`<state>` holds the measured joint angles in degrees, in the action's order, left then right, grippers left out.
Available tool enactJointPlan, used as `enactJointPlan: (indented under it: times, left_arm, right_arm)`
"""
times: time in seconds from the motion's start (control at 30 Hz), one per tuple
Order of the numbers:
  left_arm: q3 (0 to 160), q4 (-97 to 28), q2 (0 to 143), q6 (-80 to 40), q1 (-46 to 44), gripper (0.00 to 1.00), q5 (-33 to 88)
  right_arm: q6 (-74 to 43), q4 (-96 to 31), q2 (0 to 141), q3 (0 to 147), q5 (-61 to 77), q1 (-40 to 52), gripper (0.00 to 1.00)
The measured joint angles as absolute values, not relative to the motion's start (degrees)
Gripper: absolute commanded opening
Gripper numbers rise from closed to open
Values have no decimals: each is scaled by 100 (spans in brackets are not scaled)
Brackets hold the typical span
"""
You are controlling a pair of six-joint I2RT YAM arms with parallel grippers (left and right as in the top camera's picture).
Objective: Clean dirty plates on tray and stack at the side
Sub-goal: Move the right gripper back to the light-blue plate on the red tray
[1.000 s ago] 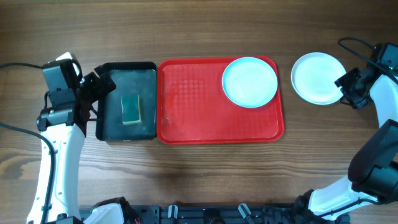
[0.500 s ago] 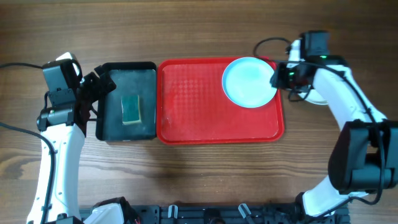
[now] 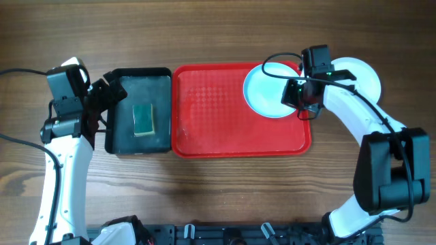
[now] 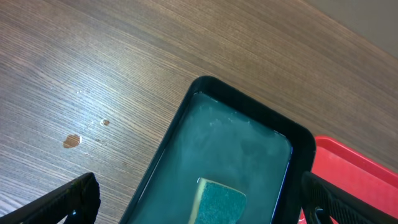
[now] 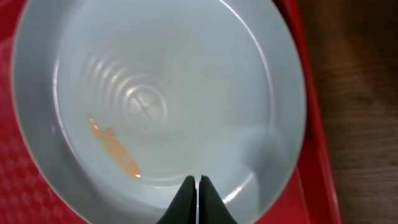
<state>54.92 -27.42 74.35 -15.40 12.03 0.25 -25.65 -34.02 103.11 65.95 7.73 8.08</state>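
The left gripper (image 3: 107, 103) hangs spread to its widest at the left edge of the black basin (image 3: 136, 75), holding nothing; a green sponge (image 3: 143, 120) lies inside. The basin's right wall sits just beside the red tray (image 3: 225, 129). A blue plate (image 3: 267, 92) lies in the tray's far right corner, close to both rims, with bare red floor to its left and near side. The right gripper (image 5: 196, 182) is pinched fully closed, tips pointing down over the plate's inner slope with nothing between them; whether they touch it I cannot tell. An orange smear (image 5: 115, 149) marks the plate. A white plate (image 3: 360, 73) rests on the table (image 3: 218, 197) just right of the tray, partly under the arm.
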Motion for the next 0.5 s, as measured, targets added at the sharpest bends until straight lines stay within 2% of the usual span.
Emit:
enactJointPlan:
  times: [0.27,0.5]
  left_arm:
    - [5492,-2742,7435,-1540,1203,100,23]
    - [5492,-2742,7435,-1540,1203,100,25]
  right_arm:
    - [-2521,-1761,10311,6539,646,1721,8]
    - [-2530,-1234,10311,6536,-690,2526,7]
